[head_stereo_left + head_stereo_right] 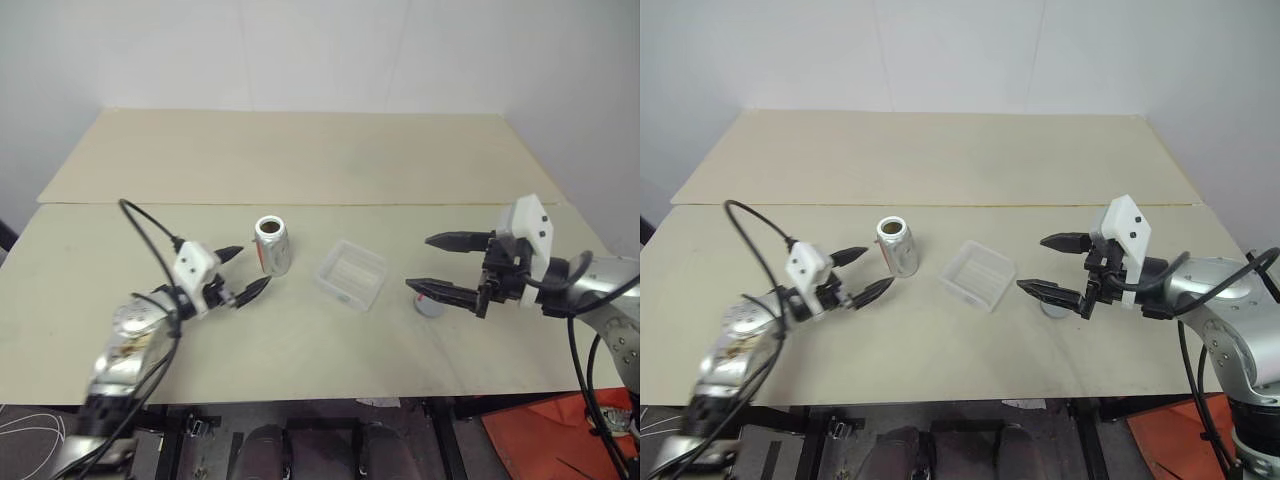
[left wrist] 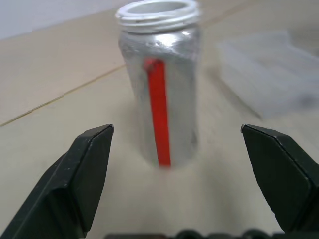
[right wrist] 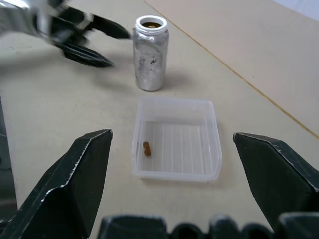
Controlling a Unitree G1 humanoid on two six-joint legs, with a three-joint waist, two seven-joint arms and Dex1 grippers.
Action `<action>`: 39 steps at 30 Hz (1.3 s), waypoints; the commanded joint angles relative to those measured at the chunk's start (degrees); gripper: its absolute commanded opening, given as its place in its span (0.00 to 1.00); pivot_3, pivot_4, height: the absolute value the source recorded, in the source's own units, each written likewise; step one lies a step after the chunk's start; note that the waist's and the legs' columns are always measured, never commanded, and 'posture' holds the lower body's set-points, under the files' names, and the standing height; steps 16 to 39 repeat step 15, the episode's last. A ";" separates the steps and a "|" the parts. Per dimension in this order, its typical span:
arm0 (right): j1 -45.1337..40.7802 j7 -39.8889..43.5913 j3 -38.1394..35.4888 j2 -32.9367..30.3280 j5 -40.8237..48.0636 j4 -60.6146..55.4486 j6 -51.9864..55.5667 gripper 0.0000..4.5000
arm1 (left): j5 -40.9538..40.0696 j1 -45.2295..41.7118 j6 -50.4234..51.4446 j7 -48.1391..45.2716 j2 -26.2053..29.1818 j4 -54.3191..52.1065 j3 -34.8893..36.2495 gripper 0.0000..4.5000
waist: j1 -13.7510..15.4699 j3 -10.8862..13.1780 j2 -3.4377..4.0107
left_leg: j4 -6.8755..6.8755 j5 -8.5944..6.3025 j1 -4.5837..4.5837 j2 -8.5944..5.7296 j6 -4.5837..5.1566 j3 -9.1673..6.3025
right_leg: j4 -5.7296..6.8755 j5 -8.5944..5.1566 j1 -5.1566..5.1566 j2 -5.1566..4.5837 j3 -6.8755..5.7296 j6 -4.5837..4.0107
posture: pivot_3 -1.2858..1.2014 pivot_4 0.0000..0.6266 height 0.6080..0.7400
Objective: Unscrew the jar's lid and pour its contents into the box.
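Silvery jar: stands upright and uncapped near the middle of the bench, well back from the front edge; dark contents show at its mouth in the right wrist view; a red stripe runs down its side.
Clear box: lies just to the right of the jar, apart from it, toward the front edge; one small brown piece rests inside, seen in the right wrist view.
Grey-blue lid: lies on the bench right of the box, partly hidden under the right fingers.
Left gripper: fingers spread wide, holding nothing; tips point toward the jar from its left, just short of it, not touching.
Right gripper: fingers spread wide, empty; held above the bench right of the box, pointing left across it toward the jar.
Arm pose: both forearms reach in from the front corners, roughly level, fingers angled slightly down and inward.
Task state, judged: lid off, pour seemingly begun or partly made; some contents appear left in the jar.
Risk 1: a fingertip nudging the tall, narrow jar from the side would tip it and spill contents onto the bench.
Risk 2: the light box would slide if brushed, so a pour could miss it.
Risk 3: the right fingers dropping could knock the lid toward the front edge.
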 commanded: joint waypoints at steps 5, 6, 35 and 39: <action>3.72 -2.20 -3.09 1.80 0.61 -5.36 -2.87 1.00 | -18.17 6.98 10.56 -9.60 10.71 -11.66 19.63 1.00 | 0.30 0.03 0.16 | -0.02 0.02 0.07 -0.02 -0.05 0.00 | 0.05 -0.06 0.01 -0.08 -0.07 -0.07 | 0.52 0.24 1.00; 3.73 -2.44 -2.91 1.91 0.42 -5.33 -2.95 1.00 | -18.47 7.23 11.14 -8.87 10.59 -12.08 20.57 1.00 | 0.37 0.01 0.18 | -0.02 0.02 0.11 -0.03 -0.05 0.01 | 0.03 -0.07 0.06 -0.08 -0.07 -0.06 | 0.52 0.24 1.00; -0.23 -2.63 1.24 2.11 -1.34 -3.51 -2.68 1.00 | -21.37 15.68 16.46 -2.80 8.37 -24.20 25.75 1.00 | 0.21 0.01 0.18 | -0.08 0.03 0.18 -0.02 -0.09 0.07 | 0.01 -0.16 0.09 -0.01 -0.04 -0.22 | 0.52 0.24 1.00; -0.23 -2.63 1.24 2.11 -1.34 -3.51 -2.68 1.00 | -21.37 15.68 16.46 -2.80 8.37 -24.20 25.75 1.00 | 0.21 0.01 0.18 | -0.08 0.03 0.18 -0.02 -0.09 0.07 | 0.01 -0.16 0.09 -0.01 -0.04 -0.22 | 0.52 0.24 1.00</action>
